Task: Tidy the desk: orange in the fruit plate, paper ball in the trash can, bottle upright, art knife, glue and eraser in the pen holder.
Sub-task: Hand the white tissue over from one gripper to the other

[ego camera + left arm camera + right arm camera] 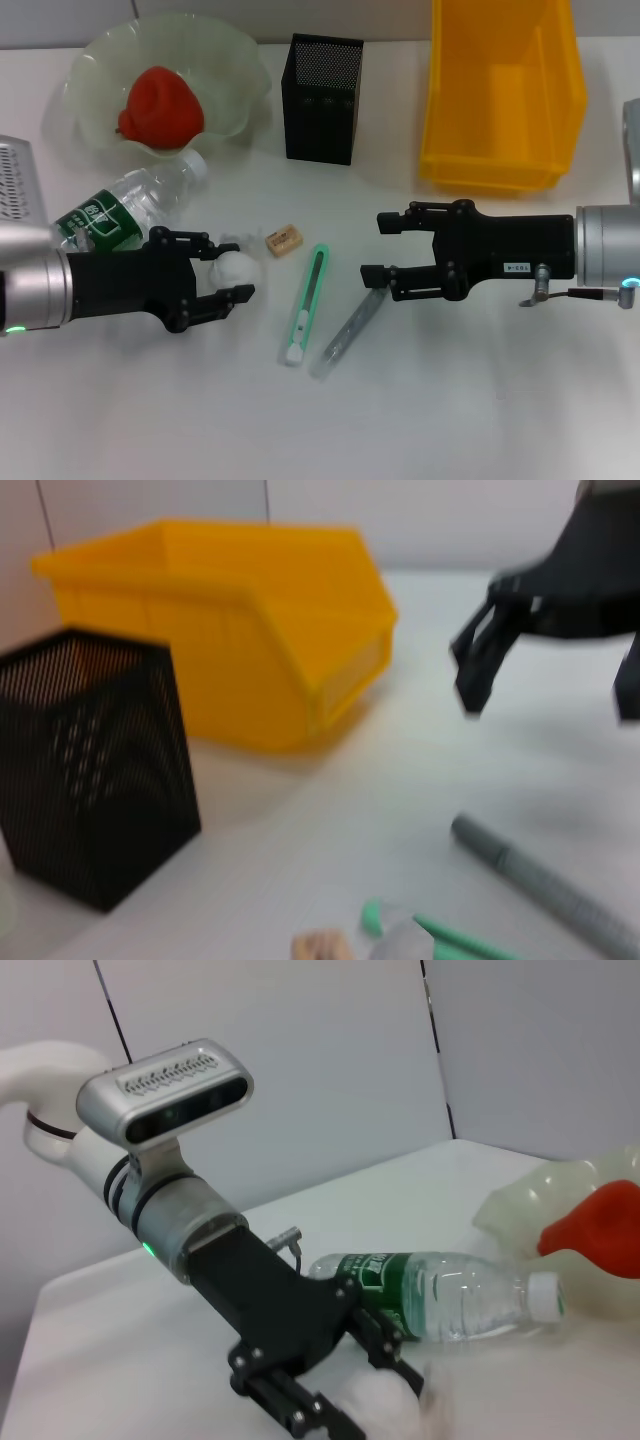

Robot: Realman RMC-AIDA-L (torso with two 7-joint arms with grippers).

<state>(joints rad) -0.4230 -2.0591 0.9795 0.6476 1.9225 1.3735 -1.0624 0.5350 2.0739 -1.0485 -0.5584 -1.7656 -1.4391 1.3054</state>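
My left gripper [232, 268] is closing on the white paper ball [242, 267], low over the desk beside the lying bottle [130, 210]; the ball [382, 1405] also shows between its fingers in the right wrist view. The orange [160, 105] rests in the fruit plate [235, 75]. My right gripper [375, 248] hangs open, holding nothing, just above the top end of the glue [350, 328]. The art knife [308, 303] and eraser [284, 240] lie between the two grippers. The pen holder [322, 98] and trash can [500, 95] stand at the back.
The bottle [440, 1295] lies on its side with its cap toward the fruit plate [520, 1210]. In the left wrist view the pen holder [90, 770] stands in front of the trash can [230, 630], with the glue [550, 885] nearer.
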